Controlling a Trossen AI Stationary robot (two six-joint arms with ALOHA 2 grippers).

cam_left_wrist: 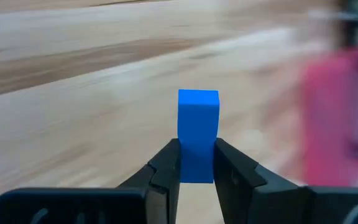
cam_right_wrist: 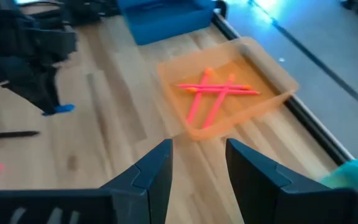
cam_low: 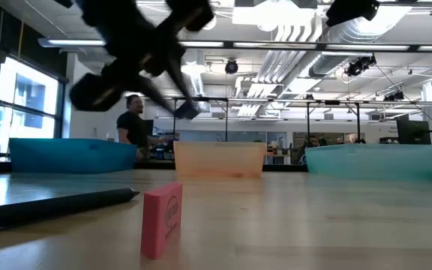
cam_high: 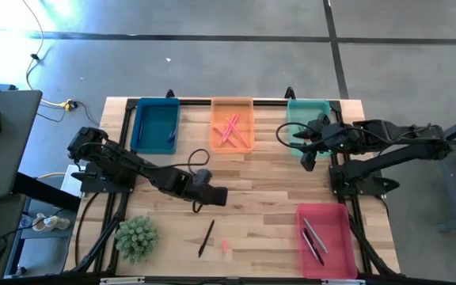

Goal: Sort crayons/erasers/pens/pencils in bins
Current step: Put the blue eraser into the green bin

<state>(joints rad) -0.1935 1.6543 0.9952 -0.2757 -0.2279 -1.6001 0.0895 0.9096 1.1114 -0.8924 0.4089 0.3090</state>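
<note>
My left gripper point(cam_high: 216, 195) hangs over the middle of the table, shut on a small blue eraser point(cam_left_wrist: 197, 130). A black pen point(cam_high: 206, 237) and a pink eraser point(cam_low: 162, 220) lie on the wood near the front edge. My right gripper point(cam_right_wrist: 197, 162) stands open and holds nothing, high near the teal bin point(cam_high: 321, 107). The dark blue bin point(cam_high: 155, 125) and the orange bin point(cam_high: 232, 107) sit along the far edge. The red-pink bin point(cam_high: 327, 214) at the front right holds pens point(cam_high: 313, 241). My left gripper pinches the blue eraser's lower end point(cam_left_wrist: 197, 171) between its two fingertips point(cam_left_wrist: 166, 165). The rest of the eraser sticks out beyond the fingers. The gripper slants downward, and the eraser point(cam_right_wrist: 61, 109) is lifted clear of the table.
Several salmon-pink sticks point(cam_high: 229, 131) lie crossed in the orange bin. A green potted plant point(cam_high: 137, 237) stands at the front left. Bare wood lies between the bins and the front edge. A person point(cam_low: 133, 120) stands in the room beyond the table.
</note>
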